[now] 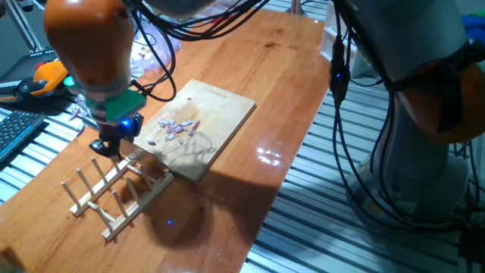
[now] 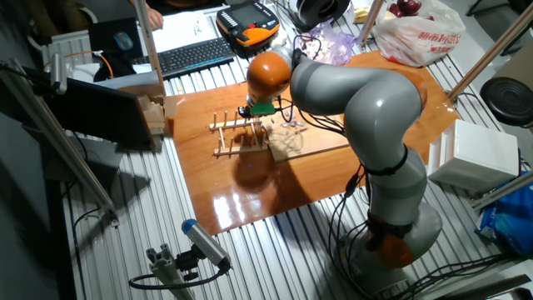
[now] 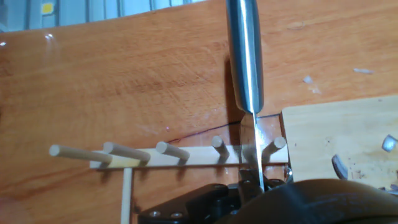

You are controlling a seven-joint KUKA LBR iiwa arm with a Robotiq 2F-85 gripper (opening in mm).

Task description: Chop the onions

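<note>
Many tiny purple-white onion bits [image 1: 178, 127] lie in a loose heap on the pale wooden board [image 1: 220, 114]; a few show at the right edge of the hand view [image 3: 339, 167]. My gripper [image 1: 110, 145] hangs over the end of the wooden peg rack [image 1: 114, 197] beside the board's left corner. In the hand view a steel knife [image 3: 245, 62] runs from my gripper [image 3: 258, 186] outward, its thin blade passing between the two rack pegs [image 3: 217, 144] nearest the board [image 3: 336, 130]. The jaws are opening around the knife. The fingers themselves are mostly hidden.
A crinkled clear plastic bag [image 1: 148, 53] and darker peel scraps lie behind the arm. An orange teach pendant [image 1: 42, 76] and a keyboard [image 1: 15, 133] sit off the table's left. The table's right edge [image 1: 292, 174] drops to metal slats. Cables hang overhead.
</note>
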